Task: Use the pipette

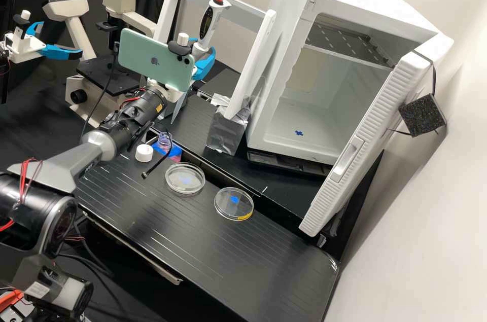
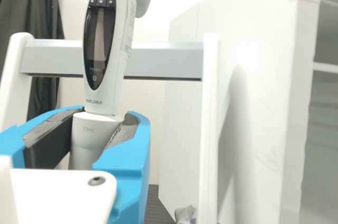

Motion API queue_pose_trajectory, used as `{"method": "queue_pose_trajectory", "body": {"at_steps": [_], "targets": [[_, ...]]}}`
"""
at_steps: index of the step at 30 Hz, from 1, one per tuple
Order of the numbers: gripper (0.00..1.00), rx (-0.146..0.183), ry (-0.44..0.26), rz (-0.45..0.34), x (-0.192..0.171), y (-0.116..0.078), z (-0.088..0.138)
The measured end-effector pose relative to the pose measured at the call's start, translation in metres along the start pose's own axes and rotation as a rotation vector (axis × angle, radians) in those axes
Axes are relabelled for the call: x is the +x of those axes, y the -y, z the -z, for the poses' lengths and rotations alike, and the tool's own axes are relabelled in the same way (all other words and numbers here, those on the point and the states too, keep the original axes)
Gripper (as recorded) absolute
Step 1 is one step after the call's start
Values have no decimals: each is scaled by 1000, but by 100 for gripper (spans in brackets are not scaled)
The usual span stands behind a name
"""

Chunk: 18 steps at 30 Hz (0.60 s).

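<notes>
Pipette (image 1: pixel 207 25) stood nearly upright, leaning slightly, high above the far left of the bench (image 1: pixel 203 256), with the gripper (image 1: pixel 201 51) clamped around its lower body. In the wrist view, the dark pads (image 2: pixel 51 138) pressed against it from both sides, below its screen.

Beyond the bench's far edge stood a white cabinet (image 1: pixel 274 53), its door (image 1: pixel 378 134) wide open. A microscope (image 1: pixel 104 74) stood past the far left corner, and a white frame (image 1: pixel 254 66) rose between it and the cabinet, one foot wrapped in foil (image 1: pixel 224 132). A green phone (image 1: pixel 157 61) sat on the arm.

Two clear dishes, one (image 1: pixel 184 185) nearer the left end and another (image 1: pixel 231 210) to its right, lay near the bench's far edge. Close to the far left corner were a small bottle (image 1: pixel 164 141) and, just beside it, a white cap (image 1: pixel 144 153).
</notes>
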Motion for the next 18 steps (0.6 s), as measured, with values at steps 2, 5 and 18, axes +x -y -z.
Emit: {"method": "queue_pose_trajectory", "body": {"at_steps": [2,5,18], "targets": [[0,-13,-1,7,0,3,0],[0,-20,-1,13,1,7,-2],[0,-27,25,48,-1,20,-11]]}}
